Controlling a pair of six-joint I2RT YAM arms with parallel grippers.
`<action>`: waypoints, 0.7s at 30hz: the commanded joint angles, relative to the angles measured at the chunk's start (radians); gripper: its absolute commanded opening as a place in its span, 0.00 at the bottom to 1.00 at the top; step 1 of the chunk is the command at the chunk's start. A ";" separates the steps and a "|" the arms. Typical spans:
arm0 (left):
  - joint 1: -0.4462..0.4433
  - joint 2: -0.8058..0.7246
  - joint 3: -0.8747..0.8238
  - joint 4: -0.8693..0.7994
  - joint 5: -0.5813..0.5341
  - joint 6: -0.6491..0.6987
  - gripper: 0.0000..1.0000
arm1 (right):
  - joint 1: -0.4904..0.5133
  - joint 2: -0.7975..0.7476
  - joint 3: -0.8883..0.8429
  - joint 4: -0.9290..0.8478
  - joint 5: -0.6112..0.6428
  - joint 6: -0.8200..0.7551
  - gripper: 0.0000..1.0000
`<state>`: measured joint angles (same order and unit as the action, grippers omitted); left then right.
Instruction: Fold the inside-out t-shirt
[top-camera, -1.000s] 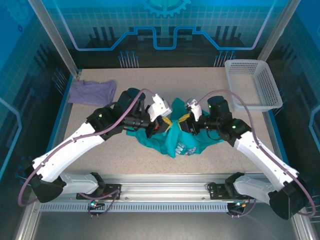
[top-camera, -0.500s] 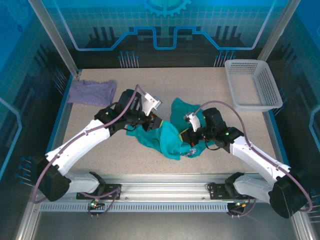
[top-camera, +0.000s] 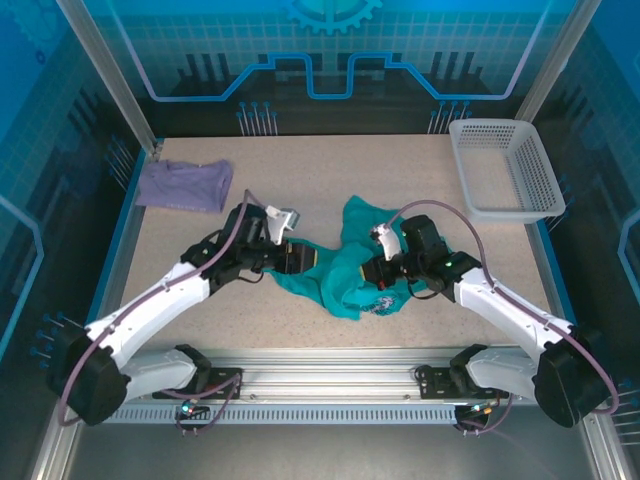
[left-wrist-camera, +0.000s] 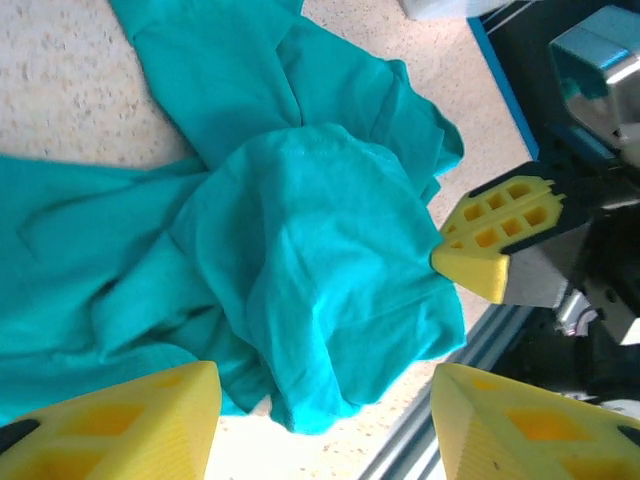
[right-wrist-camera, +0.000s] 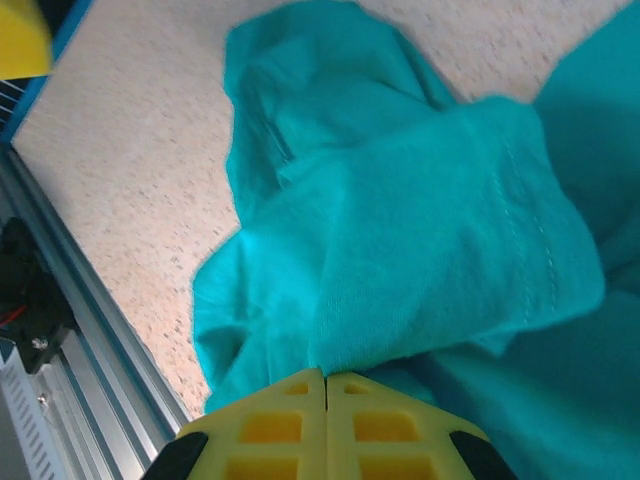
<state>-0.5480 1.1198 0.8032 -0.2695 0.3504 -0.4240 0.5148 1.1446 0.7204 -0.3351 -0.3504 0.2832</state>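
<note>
Released at the left jaws, nothing between; clenched at the right jaws, apparently pinching a fold of the inside-out t-shirt (right-wrist-camera: 420, 230) at the tips. Bunched just ahead of both, on the surface (top-camera: 300, 170). Best to seek a hem edge beyond the left jaws, then draw apart gently

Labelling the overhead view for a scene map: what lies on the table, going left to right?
lavender shirt → teal t-shirt → white basket
</note>
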 joint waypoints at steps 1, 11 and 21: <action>-0.072 -0.002 -0.072 0.085 0.039 -0.148 0.61 | 0.045 -0.014 0.020 -0.139 0.070 0.046 0.00; -0.151 0.091 -0.202 0.191 0.020 -0.224 0.61 | 0.206 -0.048 -0.105 -0.194 -0.042 0.086 0.18; -0.208 0.270 -0.174 0.333 0.091 -0.202 0.44 | -0.012 -0.227 -0.113 -0.089 0.097 0.190 0.53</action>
<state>-0.7441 1.3579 0.6071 -0.0036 0.3992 -0.6243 0.5323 0.9161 0.6064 -0.4725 -0.2684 0.4423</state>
